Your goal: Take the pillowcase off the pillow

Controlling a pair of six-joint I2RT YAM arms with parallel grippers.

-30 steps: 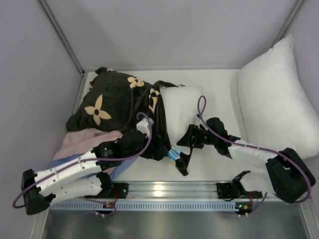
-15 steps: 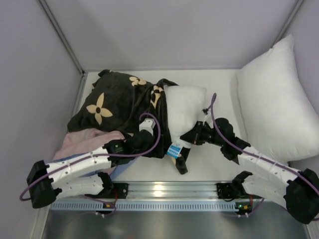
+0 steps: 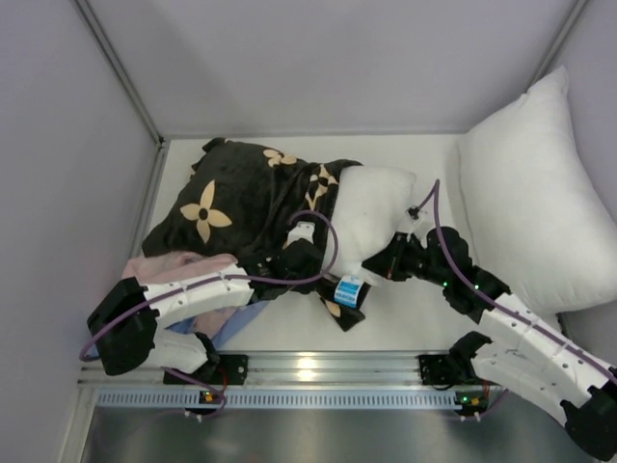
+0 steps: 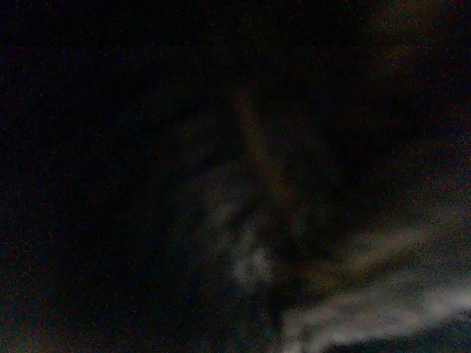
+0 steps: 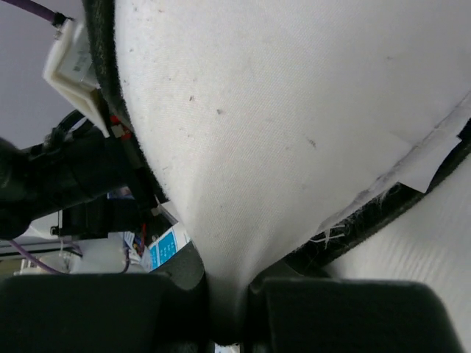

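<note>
The black plush flower-printed pillowcase (image 3: pixel 236 198) covers the left end of the white stuffed pillow (image 3: pixel 376 203). At that pillow's near-left edge the left gripper (image 3: pixel 307 256) is buried in cloth, its grip unreadable. The right gripper (image 5: pixel 228 301) is clenched on the pillow's near-right edge

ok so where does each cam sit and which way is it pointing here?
Top external: above and behind the bases, looking down on the table; left arm and right arm show, left gripper on the pillowcase, right gripper at the pillow.
Left wrist: nearly black, apparently pressed into dark fabric; its fingers can't be made out.
Right wrist: low, looking along its fingers, which pinch a fold of pillow; the left arm shows at its left.
Shared: top external and right wrist both show the pillow's blue label tag.
</note>
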